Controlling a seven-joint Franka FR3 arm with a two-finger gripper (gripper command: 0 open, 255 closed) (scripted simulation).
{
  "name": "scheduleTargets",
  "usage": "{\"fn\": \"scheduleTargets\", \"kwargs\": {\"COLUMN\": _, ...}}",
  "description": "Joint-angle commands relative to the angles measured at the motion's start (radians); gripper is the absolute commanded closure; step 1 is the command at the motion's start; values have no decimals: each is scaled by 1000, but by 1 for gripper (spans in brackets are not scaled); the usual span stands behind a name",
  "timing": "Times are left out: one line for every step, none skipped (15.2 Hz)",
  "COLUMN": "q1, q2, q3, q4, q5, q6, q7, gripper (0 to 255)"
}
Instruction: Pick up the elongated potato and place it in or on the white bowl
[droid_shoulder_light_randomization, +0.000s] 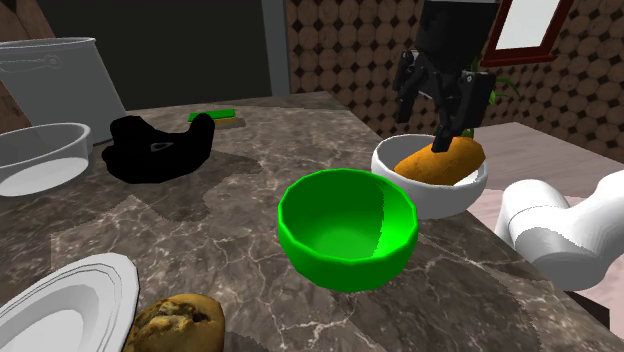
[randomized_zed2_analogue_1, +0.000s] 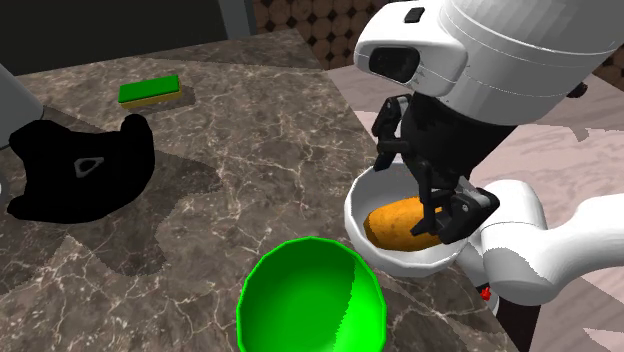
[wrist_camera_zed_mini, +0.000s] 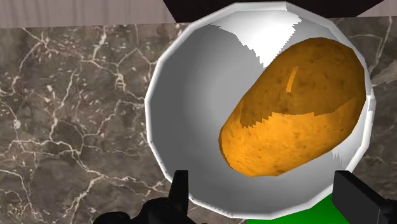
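Looks like a home dining corner: marble table (droid_shoulder_light_randomization: 200, 235) carrying a white bowl (droid_shoulder_light_randomization: 440, 200), green bowl (droid_shoulder_light_randomization: 347, 228) and plate (droid_shoulder_light_randomization: 70, 300), with patterned wallpaper (droid_shoulder_light_randomization: 340, 50) and a framed picture (droid_shoulder_light_randomization: 528, 22).

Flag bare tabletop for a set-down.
Biggest free patch: marble bordered by the black object, the green bowl and the white plate. Smaller one: between the green block and the white bowl. Crowded: green bowl, white bowl holding the potato, and the open pincer above, bunched at the table's edge.

potato (wrist_camera_zed_mini: 292, 108) orange-brown | bowl (wrist_camera_zed_mini: 191, 83) white | second bowl (droid_shoulder_light_randomization: 345, 240) green | table (droid_shoulder_light_randomization: 240, 190) brown marble
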Motion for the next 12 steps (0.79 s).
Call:
{"fn": "scheduleTargets", "kwargs": {"q1": -2, "q2": 18, "q3": -1, "q4": 48, "q5": -3, "q6": -30, "q7": 3, "gripper": 0}}
{"fn": "scheduleTargets", "kwargs": {"q1": -5, "q2": 38, "q3": -2, "q4": 98, "q5": -6, "q6": -61, "q7": 6, "gripper": 0}}
{"fn": "scheduleTargets", "kwargs": {"q1": -7, "q2": 58, "q3": -2, "q4": 150, "q5": -9, "q6": -92, "q7": 9, "gripper": 0}}
{"fn": "scheduleTargets", "kwargs": {"q1": -9, "q2": 76, "q3": -2, "q4": 192, "q5": -11, "q6": -116, "q7": 12, "gripper": 0}}
{"fn": "scheduleTargets", "kwargs": {"q1": -9, "q2": 76, "q3": -2, "q4": 192, "q5": -11, "q6": -116, "q7": 12, "gripper": 0}}
{"fn": "scheduleTargets", "kwargs": {"q1": -9, "q2": 75, "q3": -2, "q4": 192, "q5": -11, "q6": -116, "q7": 12, "gripper": 0}}
{"fn": "scheduleTargets", "kwargs": {"q1": -9, "q2": 76, "q3": -2, "q4": 192, "q5": -11, "q6": -116, "q7": 12, "gripper": 0}}
{"fn": "scheduleTargets", "kwargs": {"q1": -9, "q2": 76, "q3": -2, "q4": 192, "q5": -11, "q6": -116, "q7": 12, "gripper": 0}}
{"fn": "scheduleTargets", "kwargs": {"q1": -9, "q2": 76, "q3": -2, "q4": 192, "q5": -11, "q6": -116, "q7": 12, "gripper": 0}}
{"fn": "scheduleTargets", "kwargs": {"q1": -9, "q2": 76, "q3": -2, "q4": 192, "q5": -11, "q6": -116, "q7": 12, "gripper": 0}}
{"fn": "scheduleTargets", "kwargs": {"q1": -9, "q2": 76, "q3": -2, "q4": 192, "q5": -11, "q6": -116, "q7": 12, "gripper": 0}}
{"fn": "scheduleTargets", "kwargs": {"q1": -9, "q2": 75, "q3": -2, "q4": 191, "q5": -11, "q6": -116, "q7": 12, "gripper": 0}}
